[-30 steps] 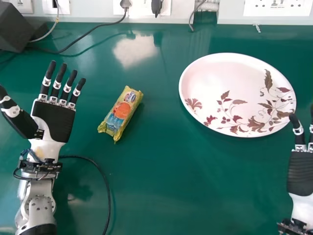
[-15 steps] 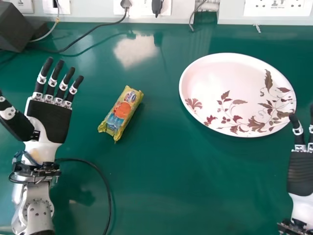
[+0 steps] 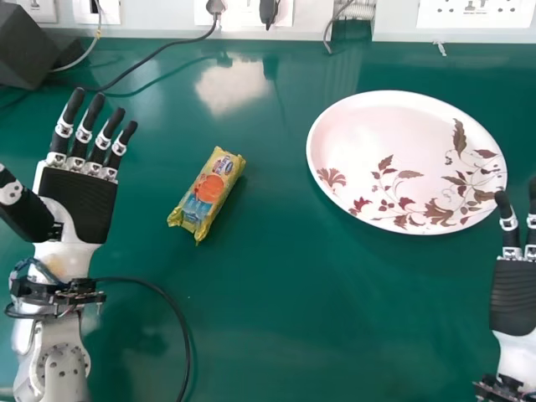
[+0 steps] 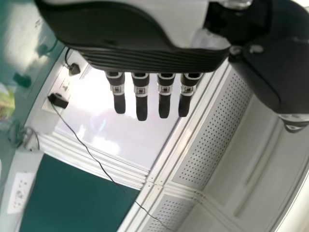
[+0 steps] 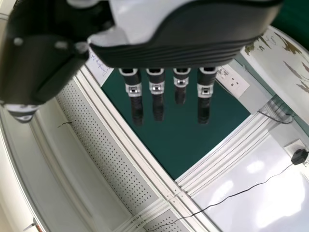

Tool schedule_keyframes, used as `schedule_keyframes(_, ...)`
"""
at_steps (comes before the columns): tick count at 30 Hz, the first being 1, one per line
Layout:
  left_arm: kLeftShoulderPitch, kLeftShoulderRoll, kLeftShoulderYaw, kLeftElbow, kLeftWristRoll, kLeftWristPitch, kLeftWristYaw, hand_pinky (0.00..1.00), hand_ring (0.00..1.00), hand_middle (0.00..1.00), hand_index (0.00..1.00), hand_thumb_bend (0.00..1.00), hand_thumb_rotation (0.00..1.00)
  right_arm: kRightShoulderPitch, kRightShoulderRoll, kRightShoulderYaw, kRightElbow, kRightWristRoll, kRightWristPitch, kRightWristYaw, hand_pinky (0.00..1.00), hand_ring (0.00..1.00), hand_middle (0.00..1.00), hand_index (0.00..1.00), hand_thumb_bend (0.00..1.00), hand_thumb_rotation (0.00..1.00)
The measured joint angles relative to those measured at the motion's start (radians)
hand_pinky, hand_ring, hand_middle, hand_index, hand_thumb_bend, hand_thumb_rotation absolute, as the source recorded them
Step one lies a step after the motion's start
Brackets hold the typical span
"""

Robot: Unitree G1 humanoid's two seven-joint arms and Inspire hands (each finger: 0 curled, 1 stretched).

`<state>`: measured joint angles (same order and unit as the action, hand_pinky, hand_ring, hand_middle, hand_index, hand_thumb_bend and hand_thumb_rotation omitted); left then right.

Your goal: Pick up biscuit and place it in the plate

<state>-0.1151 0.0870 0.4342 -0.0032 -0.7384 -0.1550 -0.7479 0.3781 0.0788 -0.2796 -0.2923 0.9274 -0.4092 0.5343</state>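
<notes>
Lying right of the wide-spread left hand (image 3: pixel 79 203) (the nearer one) is the biscuit packet (image 3: pixel 206 194). Its far end angles rightward.

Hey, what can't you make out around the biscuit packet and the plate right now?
- Head view: the biscuits themselves, hidden by the packet's wrapper.
- Head view: the underside of the plate, hidden by its own top.
- Head view: part of the right robot hand, cut off by the right edge.
</notes>
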Motion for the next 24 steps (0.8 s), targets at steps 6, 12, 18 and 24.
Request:
schedule_keyframes(6,0.007,0.003,-0.02,-0.011,0.064,-0.07,0.01,0.93,0.93,0.97,0.95,1.0,0.6,0.0,0.0,0.001,0.0,0.002,0.0,0.0,0.78,0.91,0.9,0.86,0.98,0.42)
schedule_keyframes(12,0.006,0.006,-0.027,-0.014,0.097,-0.123,0.025,0.96,0.95,0.98,0.96,1.0,0.6,-0.001,0.0,0.003,0.0,0.005,0.0,0.004,0.76,0.88,0.89,0.86,0.97,0.47)
schedule_keyframes(18,-0.021,0.035,-0.037,0.031,0.179,-0.252,0.028,0.95,0.94,0.98,0.96,1.0,0.6,0.0,0.0,0.003,0.0,0.01,0.0,0.016,0.7,0.89,0.92,0.87,0.96,0.47)
schedule_keyframes(24,-0.057,0.059,-0.047,0.095,0.272,-0.396,0.039,0.95,0.94,0.97,0.96,1.0,0.61,0.0,0.0,0.003,-0.001,0.01,0.0,0.015,0.67,0.87,0.9,0.87,0.99,0.59)
